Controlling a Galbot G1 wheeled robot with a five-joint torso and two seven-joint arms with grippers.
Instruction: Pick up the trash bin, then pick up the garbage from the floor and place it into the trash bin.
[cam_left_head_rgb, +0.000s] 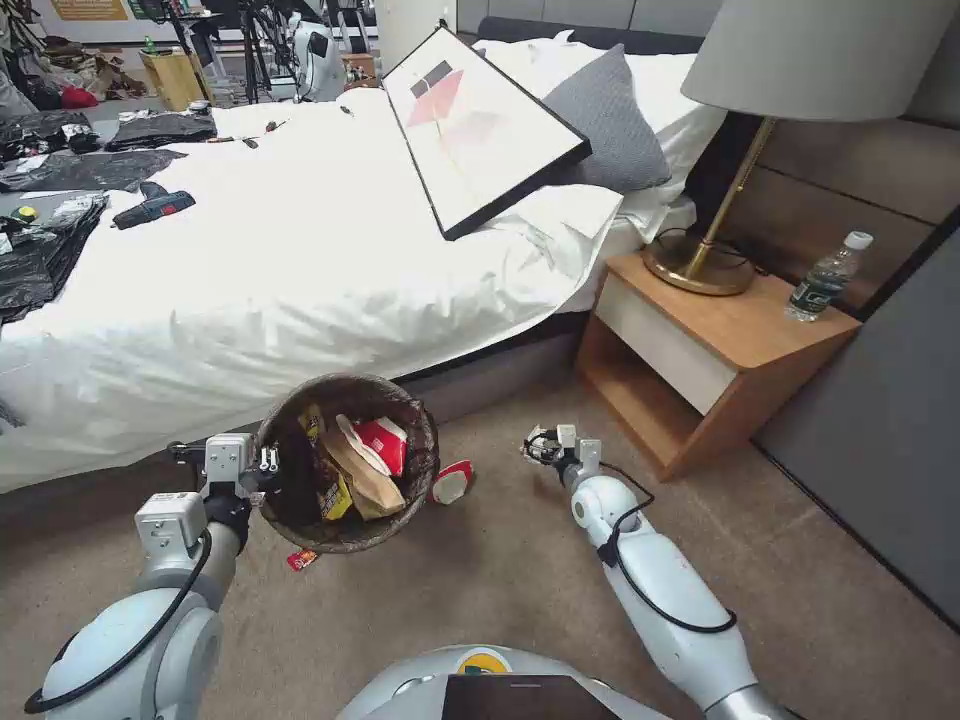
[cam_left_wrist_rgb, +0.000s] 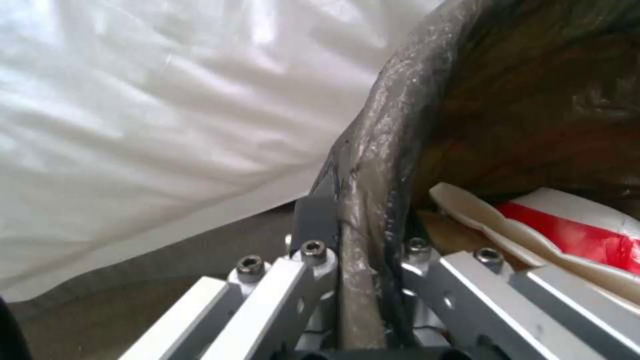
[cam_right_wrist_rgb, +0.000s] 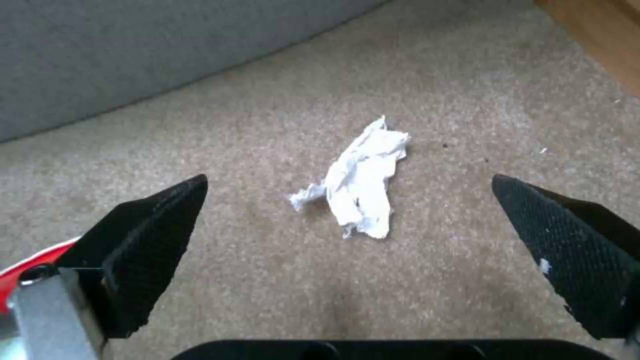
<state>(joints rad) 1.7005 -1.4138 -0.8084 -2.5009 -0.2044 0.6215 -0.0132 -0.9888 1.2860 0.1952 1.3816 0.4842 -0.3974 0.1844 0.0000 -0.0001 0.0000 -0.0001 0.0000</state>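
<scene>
My left gripper (cam_left_head_rgb: 268, 466) is shut on the rim of the trash bin (cam_left_head_rgb: 400, 400) and holds it off the carpet beside the bed. The dark bag-lined rim (cam_left_wrist_rgb: 373, 165) sits pinched between the left gripper's fingers (cam_left_wrist_rgb: 313, 225). Inside the bin lie yellow wrappers (cam_left_head_rgb: 332, 493), brown paper (cam_left_head_rgb: 368, 478) and a red-and-white cup (cam_left_head_rgb: 383, 441). My right gripper (cam_right_wrist_rgb: 348, 181) is open, pointing down over a crumpled white tissue (cam_right_wrist_rgb: 363, 182) on the carpet. A crushed red-and-white cup (cam_left_head_rgb: 452, 483) lies on the floor just right of the bin, and a small red wrapper (cam_left_head_rgb: 302, 560) lies below it.
The white bed (cam_left_head_rgb: 250, 260) runs along the far side, with a framed picture (cam_left_head_rgb: 480, 125) and black bags (cam_left_head_rgb: 40, 250) on it. A wooden nightstand (cam_left_head_rgb: 700, 350) to the right carries a lamp (cam_left_head_rgb: 720, 230) and a water bottle (cam_left_head_rgb: 827, 278). A dark panel (cam_left_head_rgb: 880, 430) bounds the right.
</scene>
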